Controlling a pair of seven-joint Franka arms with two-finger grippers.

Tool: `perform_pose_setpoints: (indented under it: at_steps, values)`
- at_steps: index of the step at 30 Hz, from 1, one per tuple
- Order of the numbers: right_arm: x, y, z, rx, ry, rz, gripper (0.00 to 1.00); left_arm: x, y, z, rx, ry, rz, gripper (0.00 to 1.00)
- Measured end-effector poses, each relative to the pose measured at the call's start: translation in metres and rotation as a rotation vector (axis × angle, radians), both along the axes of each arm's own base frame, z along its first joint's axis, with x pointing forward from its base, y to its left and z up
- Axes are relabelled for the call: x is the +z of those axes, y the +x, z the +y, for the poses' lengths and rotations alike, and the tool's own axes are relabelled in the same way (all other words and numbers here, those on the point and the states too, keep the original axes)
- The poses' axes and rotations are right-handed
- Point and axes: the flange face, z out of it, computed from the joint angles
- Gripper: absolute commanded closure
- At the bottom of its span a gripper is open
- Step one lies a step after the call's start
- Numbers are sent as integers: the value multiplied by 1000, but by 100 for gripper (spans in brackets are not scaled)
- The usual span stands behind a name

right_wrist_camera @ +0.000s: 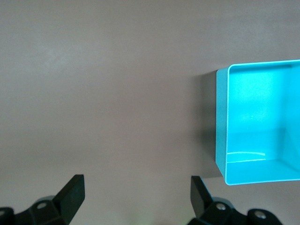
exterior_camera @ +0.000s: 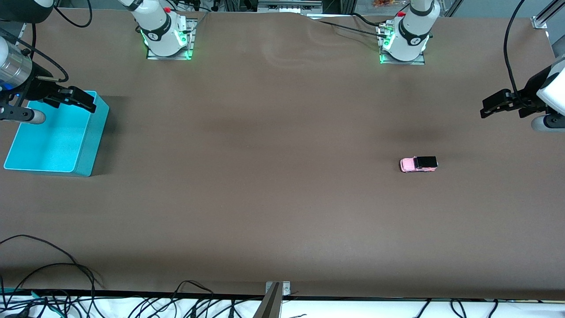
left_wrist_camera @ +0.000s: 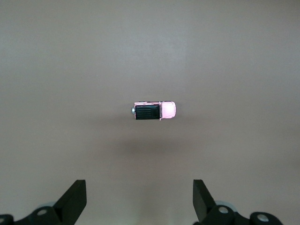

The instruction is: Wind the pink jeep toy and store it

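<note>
The pink jeep toy (exterior_camera: 418, 164), light pink with a black roof, stands on the brown table toward the left arm's end. It also shows in the left wrist view (left_wrist_camera: 153, 111). My left gripper (exterior_camera: 489, 107) hangs open and empty in the air, high above the table, almost over the jeep; its midpoint in the left wrist view (left_wrist_camera: 139, 202) is apart from the toy. The turquoise bin (exterior_camera: 95, 141) sits empty at the right arm's end and shows in the right wrist view (right_wrist_camera: 221, 140). My right gripper (exterior_camera: 83, 100) is open and empty high over bare table beside the bin.
The two arm bases (exterior_camera: 167, 35) (exterior_camera: 402, 39) stand at the table's edge farthest from the front camera. Black cables (exterior_camera: 53, 274) and a metal bracket (exterior_camera: 277, 289) lie along the nearest edge. Brown table surface (exterior_camera: 265, 154) lies between jeep and bin.
</note>
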Motion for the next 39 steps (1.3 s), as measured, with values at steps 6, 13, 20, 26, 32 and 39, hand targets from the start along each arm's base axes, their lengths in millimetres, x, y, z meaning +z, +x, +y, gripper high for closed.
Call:
perform_pose_setpoints:
  at_steps: [6,13,20,26,32,39]
  values:
    - [0,0,0,0,0,0,0,0,0,4,7,0,1,0]
    - [0,0,0,0,0,0,0,-7,0,4,8,0,13,0]
    - [0,0,0,0,0,0,0,-18,2,3,10,0,20,1]
    - [0,0,0,0,0,0,0,-40,6,-5,63,7,20,1]
    - [0,0,0,0,0,0,0,-66,11,-9,99,10,0,0]
    - [0,0,0,0,0,0,0,-100,10,-7,223,28,6,0]
